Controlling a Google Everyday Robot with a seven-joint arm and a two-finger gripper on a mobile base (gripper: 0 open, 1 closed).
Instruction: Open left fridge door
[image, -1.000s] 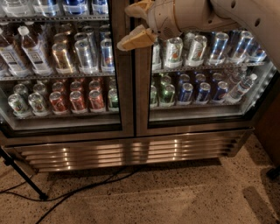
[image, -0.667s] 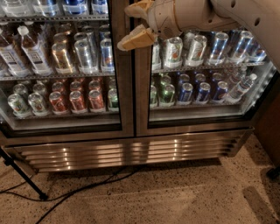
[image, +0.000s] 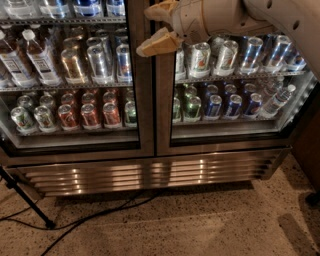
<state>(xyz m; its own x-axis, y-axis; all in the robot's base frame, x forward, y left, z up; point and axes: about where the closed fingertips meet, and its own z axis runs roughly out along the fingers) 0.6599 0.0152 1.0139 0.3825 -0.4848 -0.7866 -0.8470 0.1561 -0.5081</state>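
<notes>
The left fridge door (image: 70, 80) is a glass pane in a brushed steel frame. It stands closed, and its right edge strip (image: 144, 100) meets the twin right door (image: 235, 85) at the centre. My gripper (image: 156, 27) reaches in from the upper right on a cream arm. Its two tan fingers (image: 155, 44) are spread apart, one above the other. They hover at the centre seam, in front of the left door's right edge near the top. They hold nothing.
Shelves of cans and bottles (image: 90, 60) fill both sides. A steel grille (image: 145, 175) runs along the base. A black stand leg (image: 27, 200) and cables (image: 95, 215) lie on the speckled floor at the lower left. A dark object (image: 312, 200) sits at the right edge.
</notes>
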